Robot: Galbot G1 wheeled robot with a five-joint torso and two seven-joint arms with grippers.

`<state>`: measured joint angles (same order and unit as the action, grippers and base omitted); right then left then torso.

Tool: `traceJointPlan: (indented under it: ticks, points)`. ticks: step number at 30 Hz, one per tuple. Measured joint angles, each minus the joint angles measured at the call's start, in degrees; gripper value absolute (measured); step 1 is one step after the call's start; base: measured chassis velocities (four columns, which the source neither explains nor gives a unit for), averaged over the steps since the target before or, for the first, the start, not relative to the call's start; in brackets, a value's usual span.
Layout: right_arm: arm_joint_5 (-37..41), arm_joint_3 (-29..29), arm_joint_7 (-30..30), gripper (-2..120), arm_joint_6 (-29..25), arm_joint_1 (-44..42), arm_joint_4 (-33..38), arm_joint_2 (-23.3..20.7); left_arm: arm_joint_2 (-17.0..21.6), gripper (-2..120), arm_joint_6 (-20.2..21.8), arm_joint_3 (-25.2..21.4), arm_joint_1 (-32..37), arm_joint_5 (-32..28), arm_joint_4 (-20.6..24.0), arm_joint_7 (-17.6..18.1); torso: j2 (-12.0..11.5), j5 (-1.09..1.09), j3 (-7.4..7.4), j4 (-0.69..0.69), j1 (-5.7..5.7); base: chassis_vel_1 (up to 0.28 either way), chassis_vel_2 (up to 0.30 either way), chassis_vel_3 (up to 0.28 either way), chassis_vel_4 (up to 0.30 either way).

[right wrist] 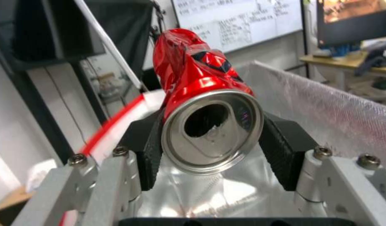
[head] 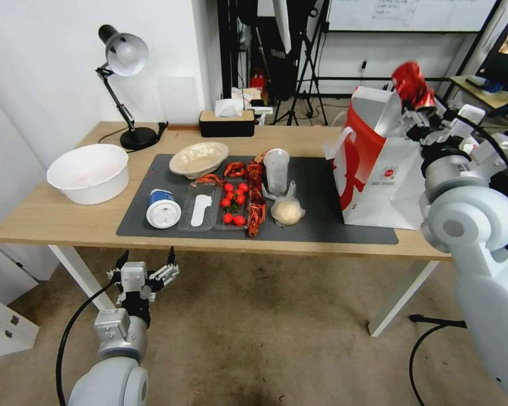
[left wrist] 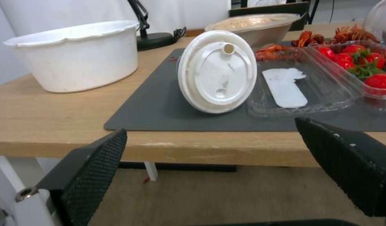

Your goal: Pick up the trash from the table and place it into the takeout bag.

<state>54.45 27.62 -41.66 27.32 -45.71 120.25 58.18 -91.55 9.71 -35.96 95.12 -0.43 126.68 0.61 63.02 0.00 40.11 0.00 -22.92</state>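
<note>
My right gripper [head: 419, 111] is opening around a crushed red soda can [head: 412, 83], tilted above the open top of the white-and-red takeout bag [head: 378, 180]. In the right wrist view the can [right wrist: 193, 69] sits between the black pads [right wrist: 285, 150], over the bag's silvery lining [right wrist: 318, 106]. On the table's [head: 51, 217] dark mat [head: 333, 220] lie a blue-and-white tub [head: 163, 208] on its side, a beige shallow bowl [head: 198, 158], a clear cup [head: 276, 169] and a wrapped pale ball [head: 287, 212]. My left gripper [head: 145, 265] hangs open in front of the table's front edge, facing the tub [left wrist: 218, 72].
A big white bowl [head: 88, 172] stands at the table's left end. A black desk lamp [head: 127, 67] and a tissue box [head: 227, 123] are at the back. A clear tray of tomatoes [head: 233, 203] and red crayfish shells [head: 255, 197] lie mid-mat.
</note>
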Motion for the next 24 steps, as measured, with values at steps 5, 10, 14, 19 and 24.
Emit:
traceJointPlan:
  ticks: [5, 10, 14, 19, 24]
  points:
    - [0.5, 0.0, -0.5, 68, 0.8, 0.4, -0.2, 0.1, -0.3, 100, -0.3, 0.0, 0.0, 0.4, -0.2, 0.0, 0.0, 0.0, 0.0, 0.0, 0.0, 0.0, 0.0, 0.0, 0.0]
    - [0.8, 0.4, -0.4, 87, 0.6, 0.4, -0.2, -0.2, -0.4, 100, -0.3, 0.1, 0.0, 0.8, -0.4, 0.0, 0.0, 0.0, 0.0, 0.0, 0.0, 0.0, 0.0, 0.0, 0.0]
    - [2.6, 1.1, 5.4, 99, -5.5, -0.1, 1.3, -0.6, -0.5, 100, -0.3, 0.2, -0.1, 0.8, -0.4, 0.0, 0.0, -0.01, 0.0, 0.01, 0.0, 0.0, 0.0, 0.0, 0.0]
    - [3.0, 1.3, 12.8, 100, -10.8, -2.7, 4.3, -1.5, -0.5, 100, -0.4, 0.2, -0.1, 0.8, -0.4, 0.0, 0.0, -0.02, 0.0, 0.0, 0.0, 0.0, 0.0, 0.0, 0.0]
    - [0.9, 1.1, 23.1, 100, -16.5, -9.9, 8.7, -2.6, -0.2, 100, -0.4, 0.1, -0.2, 0.6, -0.4, 0.0, 0.0, -0.02, -0.01, 0.0, 0.0, 0.0, 0.0, 0.0, 0.0]
